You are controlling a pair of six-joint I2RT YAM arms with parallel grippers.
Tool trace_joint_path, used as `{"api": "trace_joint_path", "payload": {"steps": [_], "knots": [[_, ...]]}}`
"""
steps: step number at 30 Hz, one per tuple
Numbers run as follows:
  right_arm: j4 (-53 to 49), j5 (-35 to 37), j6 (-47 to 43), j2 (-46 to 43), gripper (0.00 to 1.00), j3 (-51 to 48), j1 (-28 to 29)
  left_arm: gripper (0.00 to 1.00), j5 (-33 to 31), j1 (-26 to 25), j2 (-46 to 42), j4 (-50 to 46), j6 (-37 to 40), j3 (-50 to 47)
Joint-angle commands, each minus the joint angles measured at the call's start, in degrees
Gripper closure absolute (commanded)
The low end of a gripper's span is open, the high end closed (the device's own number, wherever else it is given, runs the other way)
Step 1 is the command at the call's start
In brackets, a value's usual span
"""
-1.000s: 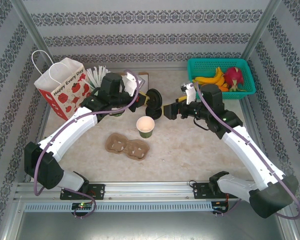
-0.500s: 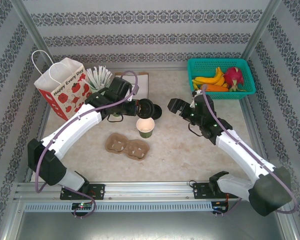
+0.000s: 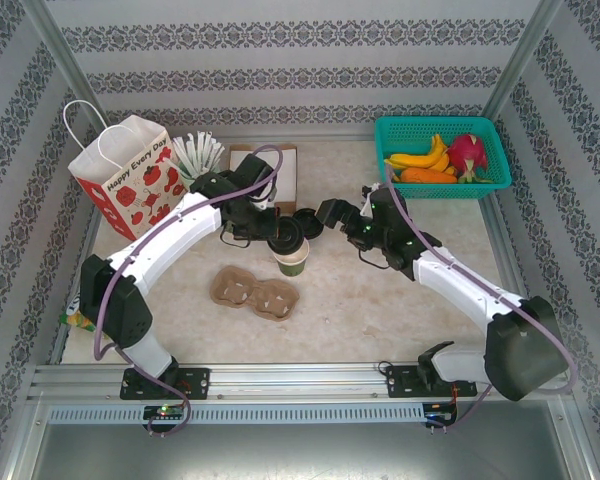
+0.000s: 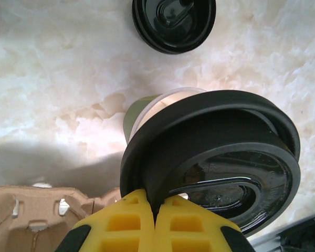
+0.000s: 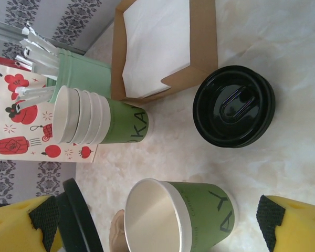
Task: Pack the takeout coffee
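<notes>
Now the left gripper pinches the edge of a round black plastic lid, holding it tilted over the open mouth of the small olive-green paper cup. That cup stands upright on the pale marbled table, just beside a brown pulp cup carrier, while the right gripper hangs near it, jaws spread wide

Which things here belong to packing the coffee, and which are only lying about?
For the job: olive-green paper cup; round black plastic lid pinched in the left gripper; probably brown pulp cup carrier and printed paper bag.
Lying about: teal fruit basket; mint-green cup of straws; stacked spare cups; loose black lids; cardboard napkin box.
</notes>
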Motion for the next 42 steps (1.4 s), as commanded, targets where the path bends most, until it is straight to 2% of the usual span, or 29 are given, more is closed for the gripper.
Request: {"api": "trace_joint_path", "payload": {"steps": [1, 10, 28, 42], "knots": [[3.3, -2.7, 2.6, 1.9, 0.02, -0.2, 1.2, 1.0, 1.4, 0.5, 2.6, -5.9, -0.6, 3.8], [7.7, -5.6, 4.6, 5.9, 0.02, 0.2, 3.9, 1.0, 1.9, 1.5, 4.2, -6.7, -1.1, 3.7], [7.1, -6.2, 3.6, 8.4, 0.02, 1.5, 6.9, 1.0, 5.3, 1.5, 6.5, -0.9, -0.5, 0.2], [7.1, -6.6, 3.6, 9.9, 0.02, 2.2, 8.0, 1.0, 5.1, 1.5, 8.3, 0.5, 0.3, -0.1]]}}
